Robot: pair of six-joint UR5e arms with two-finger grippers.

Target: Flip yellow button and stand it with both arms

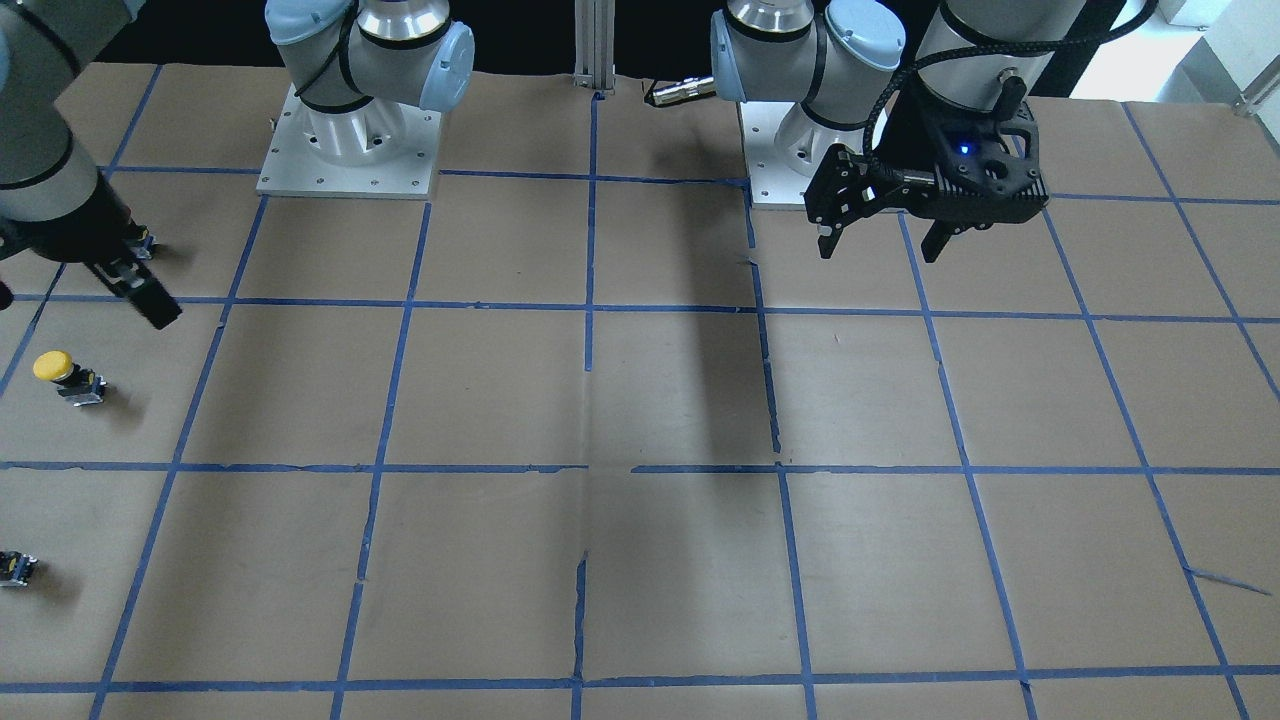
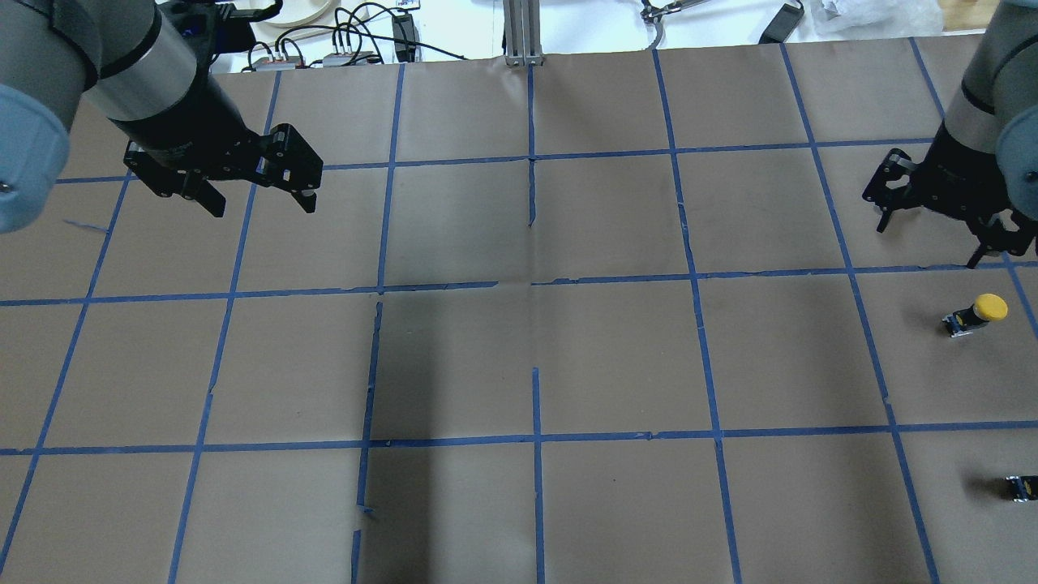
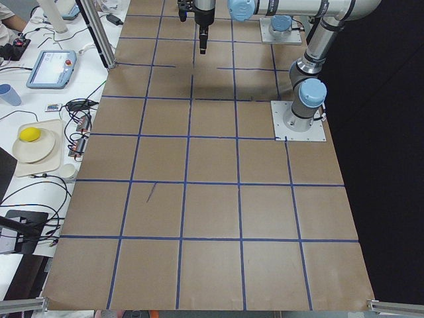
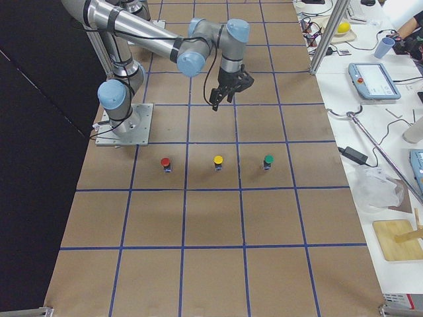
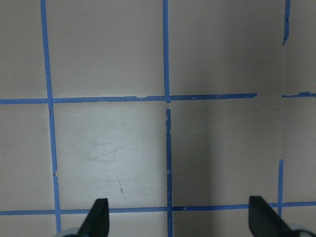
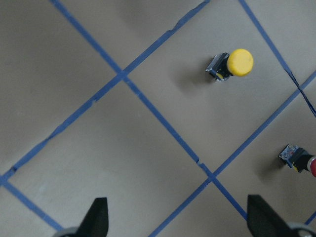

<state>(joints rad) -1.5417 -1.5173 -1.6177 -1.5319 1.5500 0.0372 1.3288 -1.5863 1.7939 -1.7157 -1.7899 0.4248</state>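
Observation:
The yellow button (image 2: 977,312) stands on the brown paper at the table's right end, yellow cap up on its black-grey body as far as I can tell. It also shows in the front view (image 1: 65,378), the right side view (image 4: 218,161) and the right wrist view (image 6: 232,64). My right gripper (image 2: 928,243) hangs open and empty above the table, beside the button, toward the table's middle; its fingertips frame the right wrist view (image 6: 178,217). My left gripper (image 2: 263,207) is open and empty, high over the table's left half (image 1: 880,250), over bare paper (image 5: 178,219).
A red-capped button (image 4: 165,163) stands nearer the robot than the yellow one; it also shows in the right wrist view (image 6: 301,162). A green-capped button (image 4: 268,161) stands on its far side. Arm base plates (image 1: 350,150) sit at the robot's edge. Blue tape lines grid the paper.

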